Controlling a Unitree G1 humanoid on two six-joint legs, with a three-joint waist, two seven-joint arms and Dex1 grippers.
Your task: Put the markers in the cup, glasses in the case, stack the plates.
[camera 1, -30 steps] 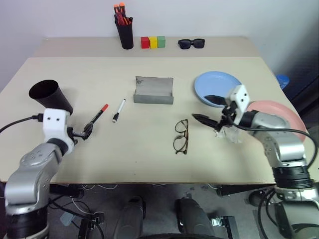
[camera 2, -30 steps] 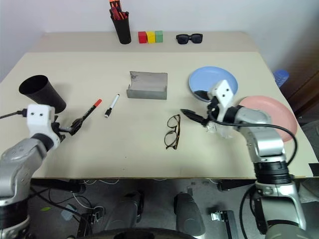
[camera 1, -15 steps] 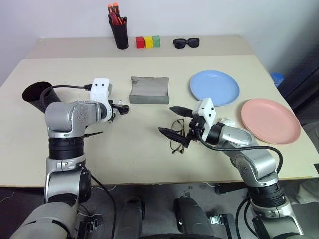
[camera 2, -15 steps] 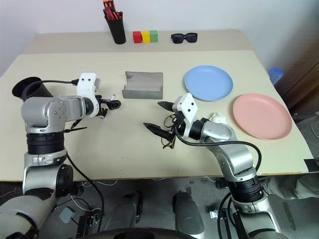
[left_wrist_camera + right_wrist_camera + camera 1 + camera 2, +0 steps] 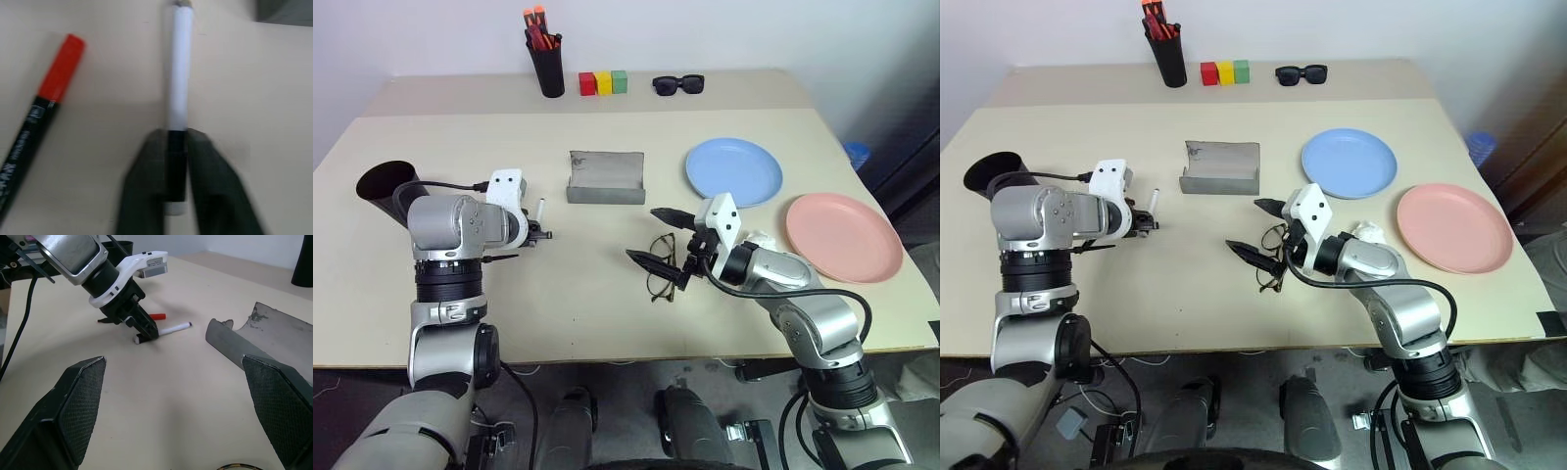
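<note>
White marker (image 5: 180,73), black-capped, seemingly clamped at its cap by left hand (image 5: 177,196).

Head pair: looks forward and down from above the near edge, taking in the whole tabletop (image 5: 607,284) as far as the wall.
Eye offset: both eyes cover the same scene, slightly shifted sideways between them.
Left wrist: very close, facing down along its own fingers (image 5: 146,196) onto the white marker (image 5: 180,73), with the red-capped marker (image 5: 44,112) just beside it.
Right wrist: low above the tabletop, facing across it towards the robot's left, between its two wide-spread fingers (image 5: 73,406).
Shared: the right wrist view also takes in the left gripper (image 5: 145,331), both markers and the grey case (image 5: 264,342), all but the red-capped marker seen from the head too.
</note>
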